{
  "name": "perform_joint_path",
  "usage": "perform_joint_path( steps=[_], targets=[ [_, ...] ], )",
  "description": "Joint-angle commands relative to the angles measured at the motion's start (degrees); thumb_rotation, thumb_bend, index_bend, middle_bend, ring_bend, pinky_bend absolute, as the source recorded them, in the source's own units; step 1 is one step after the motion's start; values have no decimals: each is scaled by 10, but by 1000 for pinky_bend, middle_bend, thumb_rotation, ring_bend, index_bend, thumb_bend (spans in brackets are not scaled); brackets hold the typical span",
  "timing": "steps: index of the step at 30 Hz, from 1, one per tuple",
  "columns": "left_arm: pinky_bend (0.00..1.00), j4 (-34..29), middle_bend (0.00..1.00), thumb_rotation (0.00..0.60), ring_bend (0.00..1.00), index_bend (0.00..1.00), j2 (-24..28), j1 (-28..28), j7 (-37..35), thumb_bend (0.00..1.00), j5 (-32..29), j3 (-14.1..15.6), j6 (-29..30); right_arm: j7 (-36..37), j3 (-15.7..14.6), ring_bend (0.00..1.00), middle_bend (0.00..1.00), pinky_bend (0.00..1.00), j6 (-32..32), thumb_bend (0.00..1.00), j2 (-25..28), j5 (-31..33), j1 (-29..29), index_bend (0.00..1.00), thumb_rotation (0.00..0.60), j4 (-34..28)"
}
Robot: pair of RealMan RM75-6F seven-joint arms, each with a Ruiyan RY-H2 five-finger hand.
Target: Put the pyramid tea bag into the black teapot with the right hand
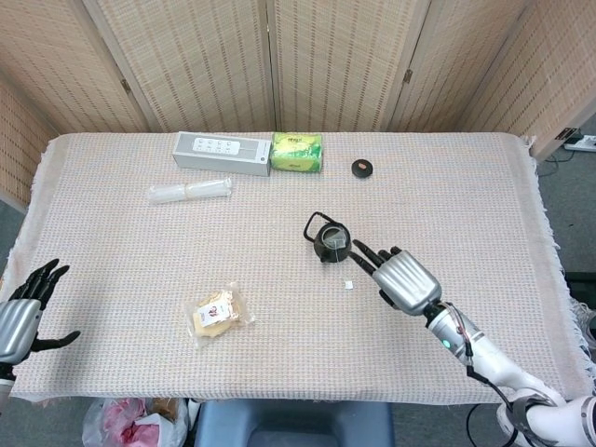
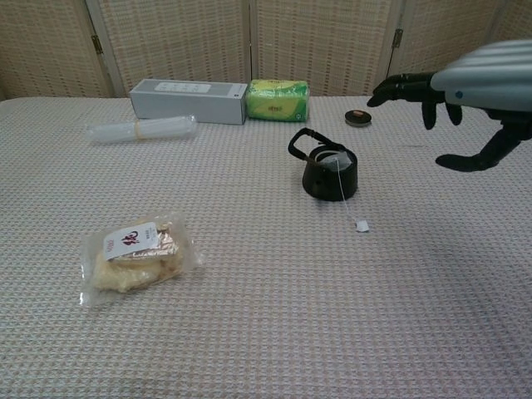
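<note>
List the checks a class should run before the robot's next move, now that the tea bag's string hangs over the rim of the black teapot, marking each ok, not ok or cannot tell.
1. Tea bag inside the black teapot: cannot tell, the interior is not visible.
2. String runs over the rim, tag lies on the table: ok.
3. Teapot upright: ok.
4. Right hand holds nothing, fingers apart, clear of the teapot: ok.
5. Left hand open at the table edge, out of the way: ok.
6. Teapot lid lies apart, near the far edge: ok.
</note>
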Motion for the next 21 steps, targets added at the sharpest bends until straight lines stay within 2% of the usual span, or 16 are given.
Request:
perform_joint_path(
  steps=[1, 4, 7, 11, 16, 21],
  targets=[
    [220, -1, 0, 600, 0, 0, 0, -2, -2, 142, 2, 1, -2, -14, 46, 810, 94, 993, -111, 496, 83, 167, 84, 51, 600, -58],
    [220, -1, 0, 600, 0, 0, 0, -3, 0, 142, 4, 2, -5, -23, 44, 849, 140, 1000, -179, 499, 113, 297, 154, 60, 600, -58],
    [220, -1, 0, 600, 0, 0, 0, -4, -1, 142, 4, 2, -6, -28, 23, 874, 162, 1000, -227, 507, 118, 404, 226, 83, 600, -32],
    [219, 0, 0, 600, 0, 0, 1, -3, -6, 142, 3, 2, -6, -34, -17, 882, 170, 1000, -245, 507, 99, 487, 295, 107, 600, 3],
    [219, 2, 0, 600, 0, 0, 2, -2, -10, 142, 3, 3, -7, -33, -64, 885, 169, 1000, -246, 470, 50, 538, 345, 117, 600, 57],
    [219, 3, 0, 600, 0, 0, 3, -1, -13, 142, 7, 4, -4, -27, -94, 887, 155, 1000, -254, 467, -4, 547, 368, 118, 600, 105]
  ],
)
